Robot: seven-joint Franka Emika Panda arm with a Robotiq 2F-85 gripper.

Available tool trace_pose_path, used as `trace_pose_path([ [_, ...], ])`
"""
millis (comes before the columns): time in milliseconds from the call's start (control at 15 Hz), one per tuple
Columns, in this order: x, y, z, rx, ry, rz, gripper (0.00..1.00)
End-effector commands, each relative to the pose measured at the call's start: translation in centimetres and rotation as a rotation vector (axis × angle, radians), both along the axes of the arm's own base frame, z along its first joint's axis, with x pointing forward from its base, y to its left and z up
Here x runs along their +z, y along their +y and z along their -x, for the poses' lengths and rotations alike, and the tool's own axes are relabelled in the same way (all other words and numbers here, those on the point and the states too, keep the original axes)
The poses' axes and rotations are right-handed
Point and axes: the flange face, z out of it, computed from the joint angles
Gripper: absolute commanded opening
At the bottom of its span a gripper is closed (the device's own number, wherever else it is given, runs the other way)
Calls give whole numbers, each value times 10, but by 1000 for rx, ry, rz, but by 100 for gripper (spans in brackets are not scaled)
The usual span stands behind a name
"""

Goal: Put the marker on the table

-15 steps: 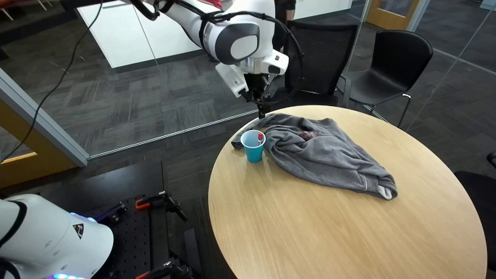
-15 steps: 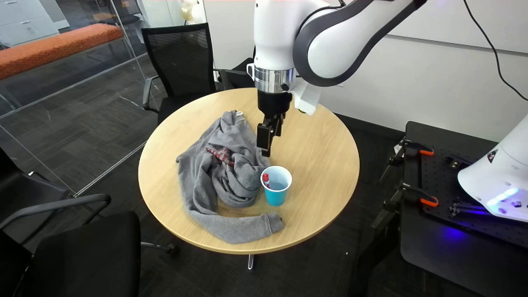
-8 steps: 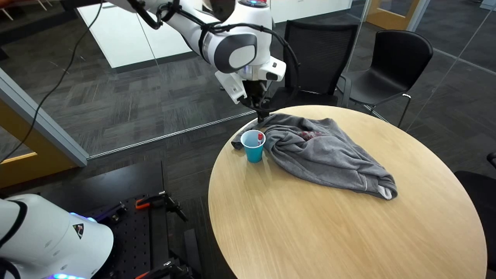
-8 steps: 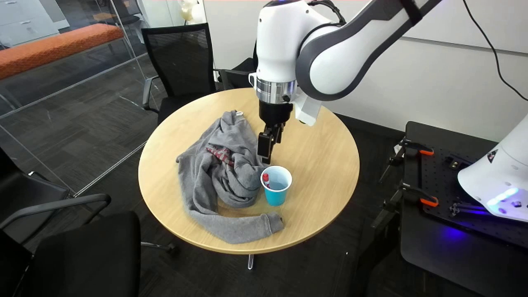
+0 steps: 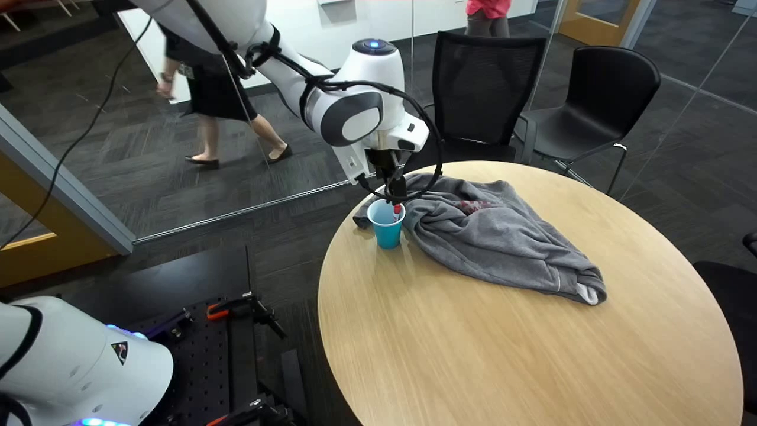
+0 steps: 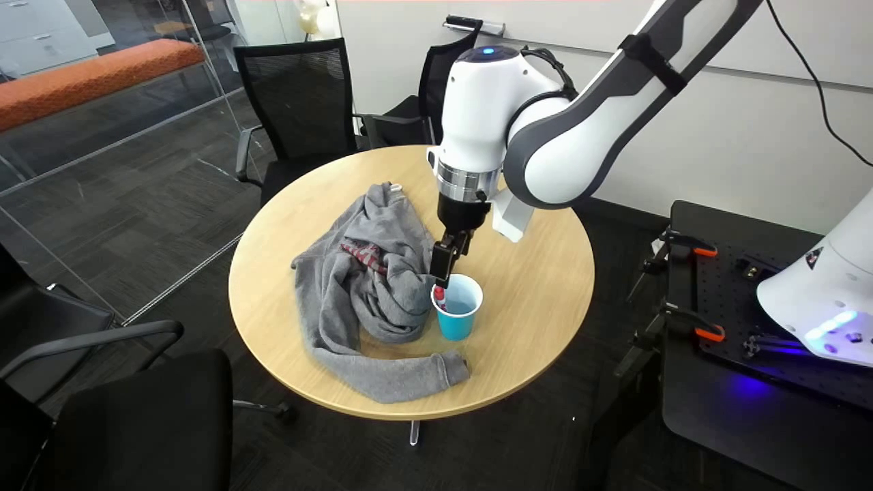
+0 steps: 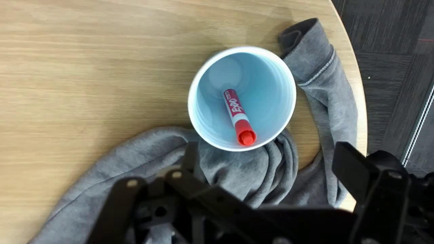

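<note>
On top of a round desk (image 6: pixel 525 320) with a smooth light-wood finish you've got a blue cup (image 6: pixel 455 327) right beside a rumpled grey garment (image 5: pixel 502 242), cuffed sleeve and all, with a bit of reddish pattern showing in the folds. The marker (image 7: pixel 239 117) is in the cup, leaning, red cap end up near the rim, and you can read the Expo label from the wrist view. The pincer (image 7: pixel 268 150) is released, spread wide, tips well apart. It hangs well above the rim on the cap's side; it's not touching the cup or the fabric.

Wood grain shows up nicely in the wrist view, and past the desk's curved edge you can see dark carpet (image 7: pixel 386 71).

Room-wise: black chairs (image 5: pixel 603 94) sit around the desk in both exterior views, and there's a glass wall (image 5: pixel 148 171) with a metal track (image 5: pixel 260 206) along the floor. Behind the glass, somebody (image 5: pixel 216 89) in a black skirt is mid-stride, upper body mostly hidden by the white arm (image 6: pixel 566 164), and someone (image 5: pixel 489 9) in a pinkish-red top gets cut off up top. Also spotted an orange bench (image 6: pixel 95 82) past the glass in an exterior view, plus a white wall (image 6: pixel 716 136) with a black cable (image 6: pixel 815 85) hanging in front.

Off to the side, a separate black stand (image 6: pixel 709 416) carries the robot's white base (image 6: pixel 825 293), with orange-tipped clamps (image 6: pixel 696 324) along its edge.
</note>
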Motion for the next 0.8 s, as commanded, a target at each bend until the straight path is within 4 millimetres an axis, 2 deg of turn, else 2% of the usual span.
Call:
trace_pose_path([
  [0,-12,-1,3,-36,-11,16,98],
  [67,-16,-1,3,-35,-6,18,88],
  [133,-19,-1,4,-33,0,21,87],
  [200,-22,0,4,-31,4,23,71],
  [267,-24,1,5,-29,9,25,69],
  [467,-28,5,7,-21,18,29,48],
  [667,-31,7,8,-16,30,28,41],
  [733,-32,7,8,-17,34,28,44],
])
